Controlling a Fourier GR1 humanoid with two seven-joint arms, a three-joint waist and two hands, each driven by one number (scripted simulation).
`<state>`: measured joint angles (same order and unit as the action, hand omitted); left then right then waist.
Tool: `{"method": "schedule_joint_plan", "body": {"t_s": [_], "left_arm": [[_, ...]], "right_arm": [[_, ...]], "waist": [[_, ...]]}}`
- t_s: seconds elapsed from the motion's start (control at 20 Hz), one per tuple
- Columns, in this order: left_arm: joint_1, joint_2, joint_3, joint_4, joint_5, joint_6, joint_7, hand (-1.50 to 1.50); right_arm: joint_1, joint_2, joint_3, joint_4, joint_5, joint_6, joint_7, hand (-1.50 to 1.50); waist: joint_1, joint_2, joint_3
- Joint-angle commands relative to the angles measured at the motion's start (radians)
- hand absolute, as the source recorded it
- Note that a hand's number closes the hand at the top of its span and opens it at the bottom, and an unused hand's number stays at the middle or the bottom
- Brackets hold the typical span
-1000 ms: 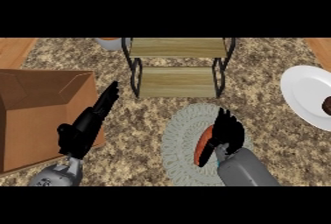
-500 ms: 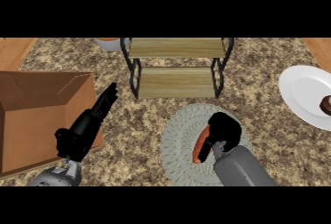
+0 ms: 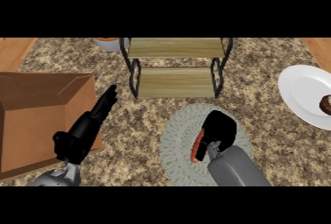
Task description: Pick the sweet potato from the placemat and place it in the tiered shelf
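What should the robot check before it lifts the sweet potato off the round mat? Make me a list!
1. Right hand over the sweet potato: ok.
2. Fingers curled round it: cannot tell, the hand hides most of it.
3. Sweet potato lying on the placemat: ok.
4. Shelf boards bare and free to take it: ok.
5. Left hand away from the path, straight beside the cardboard box: ok.
6. Plate away from the path: ok.
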<state>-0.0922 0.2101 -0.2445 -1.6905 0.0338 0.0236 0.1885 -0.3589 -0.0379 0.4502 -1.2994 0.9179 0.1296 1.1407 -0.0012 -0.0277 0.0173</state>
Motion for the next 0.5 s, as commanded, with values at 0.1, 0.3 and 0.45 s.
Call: {"method": "schedule_joint_plan", "body": {"t_s": [0.1, 0.3, 0.45], "left_arm": [[0.124, 0.075, 0.088, 0.162, 0.011, -0.015, -0.018, 0.00], [0.122, 0.079, 0.093, 0.145, 0.005, -0.010, -0.004, 0.00], [0.146, 0.049, 0.070, 0.154, -0.011, 0.007, -0.031, 0.00]], "right_arm": [[0.024, -0.028, 0.037, -0.088, 0.036, 0.019, -0.030, 1.50], [0.097, -0.042, 0.108, -0.227, 0.069, -0.001, -0.078, 1.50], [0.081, -0.029, 0.104, -0.339, 0.091, 0.025, -0.029, 1.50]], "waist": [[-0.004, 0.029, -0.020], [-0.015, 0.023, -0.019], [-0.019, 0.021, -0.021]]}}
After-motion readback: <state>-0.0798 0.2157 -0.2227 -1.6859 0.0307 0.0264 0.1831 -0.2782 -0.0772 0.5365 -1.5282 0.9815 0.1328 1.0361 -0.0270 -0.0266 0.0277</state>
